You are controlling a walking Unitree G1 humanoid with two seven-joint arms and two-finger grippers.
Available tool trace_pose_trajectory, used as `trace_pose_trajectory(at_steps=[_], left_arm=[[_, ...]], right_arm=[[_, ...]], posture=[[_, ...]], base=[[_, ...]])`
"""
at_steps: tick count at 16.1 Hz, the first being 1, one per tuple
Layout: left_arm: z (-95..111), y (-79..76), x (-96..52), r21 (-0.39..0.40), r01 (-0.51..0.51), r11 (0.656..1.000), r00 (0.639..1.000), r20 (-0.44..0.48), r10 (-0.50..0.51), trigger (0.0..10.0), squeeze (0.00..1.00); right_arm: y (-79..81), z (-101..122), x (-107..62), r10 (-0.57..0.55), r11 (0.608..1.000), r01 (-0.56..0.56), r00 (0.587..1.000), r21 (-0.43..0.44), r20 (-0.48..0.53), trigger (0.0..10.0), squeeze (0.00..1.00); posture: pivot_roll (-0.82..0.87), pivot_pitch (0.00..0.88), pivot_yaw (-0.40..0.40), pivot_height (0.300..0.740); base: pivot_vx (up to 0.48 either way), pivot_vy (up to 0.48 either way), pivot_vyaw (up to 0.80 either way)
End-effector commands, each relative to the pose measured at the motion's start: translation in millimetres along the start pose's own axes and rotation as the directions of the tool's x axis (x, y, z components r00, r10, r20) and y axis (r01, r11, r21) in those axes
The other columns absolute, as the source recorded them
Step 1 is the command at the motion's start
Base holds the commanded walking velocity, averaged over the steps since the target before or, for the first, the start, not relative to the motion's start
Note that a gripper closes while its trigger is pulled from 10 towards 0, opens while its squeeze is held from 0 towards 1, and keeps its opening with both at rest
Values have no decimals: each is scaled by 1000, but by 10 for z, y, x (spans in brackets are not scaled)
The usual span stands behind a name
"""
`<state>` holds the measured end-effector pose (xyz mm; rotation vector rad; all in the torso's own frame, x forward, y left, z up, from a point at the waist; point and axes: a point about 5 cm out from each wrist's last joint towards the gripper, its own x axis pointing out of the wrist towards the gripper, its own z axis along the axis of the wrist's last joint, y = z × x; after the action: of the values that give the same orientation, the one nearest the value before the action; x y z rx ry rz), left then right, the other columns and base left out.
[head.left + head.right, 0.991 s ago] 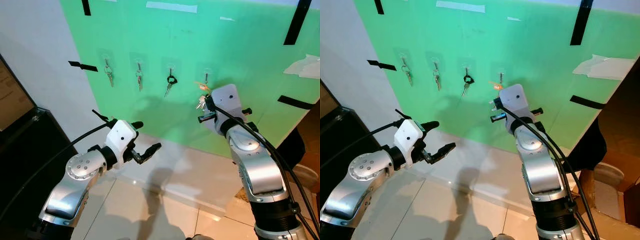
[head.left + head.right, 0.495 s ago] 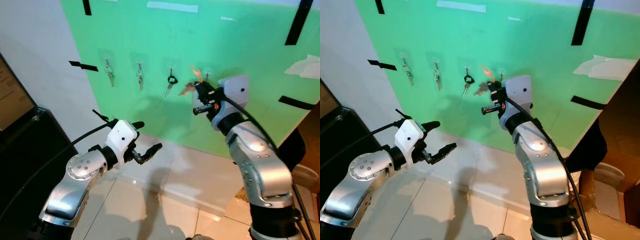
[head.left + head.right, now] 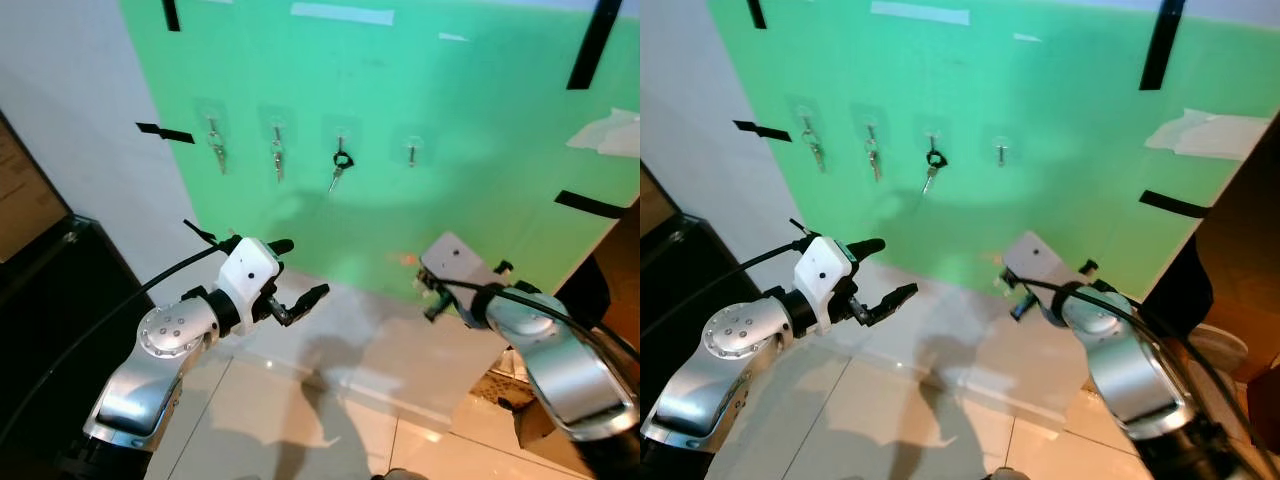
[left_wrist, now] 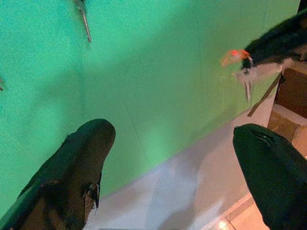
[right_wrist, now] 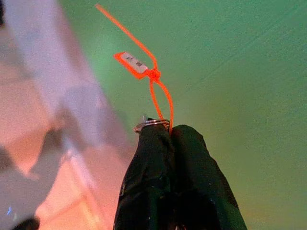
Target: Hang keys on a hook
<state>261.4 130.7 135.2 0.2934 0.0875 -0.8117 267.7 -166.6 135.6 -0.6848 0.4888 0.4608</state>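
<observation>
Right gripper (image 5: 171, 132) was low in front of the green wall (image 3: 480, 120), near where it met the pale lower wall, well below the row of hooks. Its two black fingers (image 5: 153, 158) were pressed together, pinching the key ring (image 5: 152, 124); an orange cord with a small tag (image 5: 133, 62) stuck out past the fingertips. In the left wrist view the keys (image 4: 248, 82) dangled under that gripper, orange tag (image 4: 233, 55) on top, hanging free in the air, apart from the wall.

Four hooks on the green wall. The rightmost hook (image 3: 411, 152) was bare. The other three each held keys: left set (image 3: 217, 148), second set (image 3: 278, 155), third with a black fob (image 3: 341, 165).

Left gripper (image 3: 300, 298) was held out in front at mid height, off to the left, its fingers (image 4: 81, 158) spread wide apart with nothing between them, pointing toward the wall base.

Black tape strips (image 3: 165, 132) were stuck on the wall edges. A dark cabinet (image 3: 40, 300) stood at far left.
</observation>
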Motion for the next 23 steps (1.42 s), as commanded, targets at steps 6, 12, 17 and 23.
trace_pose_trajectory(at_steps=[6,12,17,23], left_arm=[[-132,74,-158,27,35,999,995,-96,-32,10000,0],[-227,5,-260,-1,122,993,978,-169,-120,10000,0],[-221,-9,-252,-7,127,992,977,-169,-127,10000,0],[-216,-9,-246,-9,126,992,977,-171,-126,10000,0]], right_arm=[[62,81,-100,117,986,-119,993,113,21,10000,0],[-262,522,-196,-3,965,-54,976,256,216,10000,0],[-585,789,-268,-124,960,42,950,278,285,10000,0],[-768,1000,-192,-217,945,120,926,303,308,10000,0]], posture=[[-52,0,31,740],[-54,0,25,740],[-60,0,25,740],[-53,0,23,740]], base=[[0,0,0],[0,0,0],[0,0,0],[0,0,0]])
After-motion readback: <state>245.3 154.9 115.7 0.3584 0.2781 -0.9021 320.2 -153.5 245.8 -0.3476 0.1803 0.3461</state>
